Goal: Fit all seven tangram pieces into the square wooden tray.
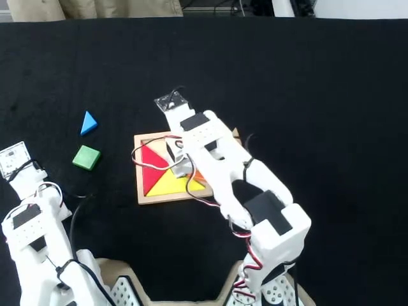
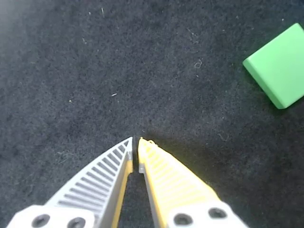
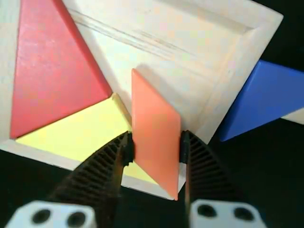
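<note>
The right arm (image 1: 255, 204) is seen rising from the near edge of the table (image 1: 319, 83) and stretching over the square wooden tray (image 1: 138, 172), which is set near the middle of the black-covered table. The left arm (image 1: 32, 229) is placed at the near left corner. Inside the tray, a red triangle (image 3: 52, 71) is laid flat against one wall, and a yellow triangle (image 3: 76, 133) is laid flat beside it, the two meeting along one edge; the remaining floor is bare wood. A large blue piece (image 3: 266, 99) is found outside the tray, just beside its wall on the cloth. An orange parallelogram (image 3: 154, 118) is pinched by the right gripper (image 3: 156, 142) between its two dark fingers and is held tilted over the yellow triangle and the tray's rim; whether it touches the floor cannot be told. A green square (image 1: 86, 157) is left on the cloth to the left of the tray, apart from it, and a small blue triangle (image 1: 88, 122) is set just beyond it. The left gripper (image 2: 135, 141) is held over bare cloth near the green square with its fingertips pressed together.
</note>
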